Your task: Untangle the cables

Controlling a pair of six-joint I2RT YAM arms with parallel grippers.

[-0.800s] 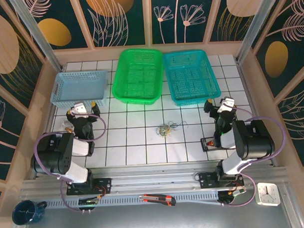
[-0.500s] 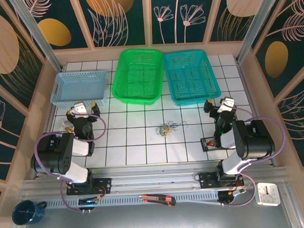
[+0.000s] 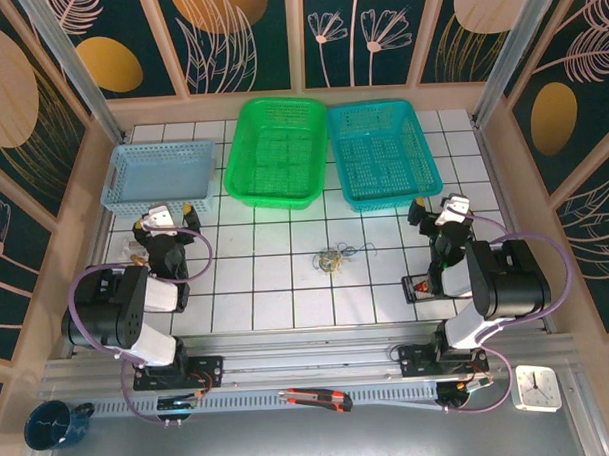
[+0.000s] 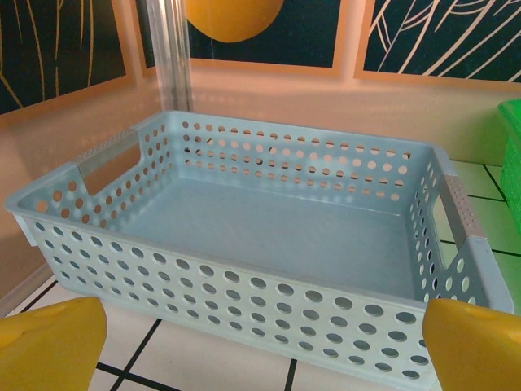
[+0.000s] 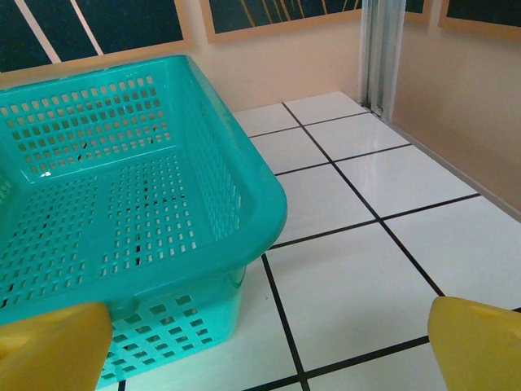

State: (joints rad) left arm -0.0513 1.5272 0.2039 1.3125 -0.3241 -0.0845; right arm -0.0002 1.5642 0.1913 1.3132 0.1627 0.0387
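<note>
Tiled table (image 3: pixel 287 299): cables (image 3: pixel 336 257) lie mid-table in one small knot, near green basket (image 3: pixel 279 149).
Left gripper (image 3: pixel 164 215), right gripper (image 3: pixel 442 207): at sides, well apart from knot, fingers spread wide, holding nothing.
Step, by judgement: approach not begun.
Next: both reach inward, each pinches separate loop.

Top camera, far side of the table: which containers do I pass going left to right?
light blue basket → green basket → teal basket
</note>
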